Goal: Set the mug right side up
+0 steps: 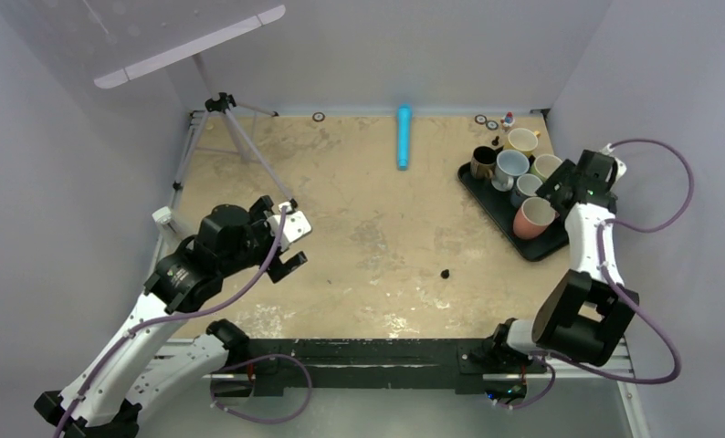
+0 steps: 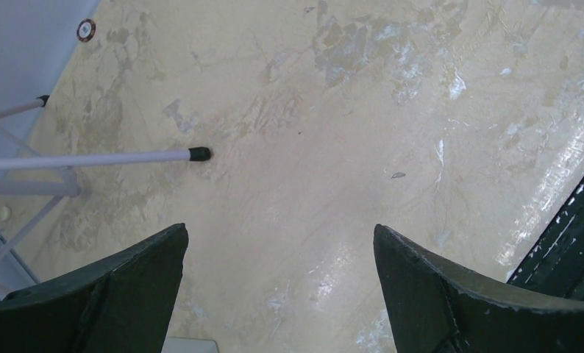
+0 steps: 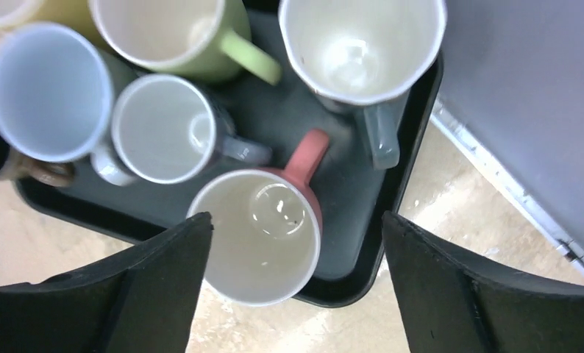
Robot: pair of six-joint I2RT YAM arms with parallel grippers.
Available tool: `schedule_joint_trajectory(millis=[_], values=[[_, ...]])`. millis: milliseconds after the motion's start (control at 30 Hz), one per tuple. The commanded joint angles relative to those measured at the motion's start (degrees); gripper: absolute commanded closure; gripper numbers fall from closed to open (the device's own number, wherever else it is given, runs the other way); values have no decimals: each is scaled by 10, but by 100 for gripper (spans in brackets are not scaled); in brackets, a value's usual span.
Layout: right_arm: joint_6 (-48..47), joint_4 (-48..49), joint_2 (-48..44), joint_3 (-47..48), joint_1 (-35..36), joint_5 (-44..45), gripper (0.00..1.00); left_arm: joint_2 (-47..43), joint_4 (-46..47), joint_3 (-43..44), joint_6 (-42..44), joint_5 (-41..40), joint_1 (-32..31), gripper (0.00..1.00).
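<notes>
A black tray at the right of the table holds several mugs, and every one I see stands mouth up. The pink mug is at the tray's near edge, handle pointing away; it also shows in the top view. My right gripper is open and empty, hovering above the pink mug, its jaws apart on either side without touching it. In the top view it is over the tray. My left gripper is open and empty over bare table at the left.
On the tray are also a green mug, a grey mug, a pale blue mug and a small grey mug. A tripod stands back left. A blue tube and a small black bit lie on the table.
</notes>
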Motion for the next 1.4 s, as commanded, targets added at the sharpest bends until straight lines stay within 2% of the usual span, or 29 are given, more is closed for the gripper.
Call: schedule_joint_trajectory(millis=[0,133,267,367,467,533,633,700,800,900,1100,1367], values=[[-30,-20,-58,76,3,14,4,0,43,-16,-52,4,31,0],[-99,25,-115,91,76,-24,1,-5,102,-54,-142,-15,78,0],[-186,133,-172,38,194,-130,1,-20,163,-123,-258,-51,122,0],[-168,257,-229,-63,219,-237,1,-28,210,-177,-339,-87,159,0],[-145,405,-288,-207,229,-287,1,-37,245,-224,-369,-104,190,0],[-146,457,-319,-277,230,-285,1,-43,275,-248,-401,-144,208,0],[-165,478,-358,-345,230,-241,1,-45,321,-283,-425,-195,232,0],[-181,473,-387,-372,231,-209,1,-45,392,-316,-393,-192,243,0],[-193,490,-427,-410,230,-177,1,-47,432,-332,-357,-146,260,0],[-191,527,-446,-449,230,-164,1,-48,434,-333,-352,-124,274,0],[-181,532,-456,-489,229,-129,1,-58,400,-330,-388,-182,294,0],[-190,532,-450,-486,230,-140,1,-74,365,-328,-392,-150,318,0]])
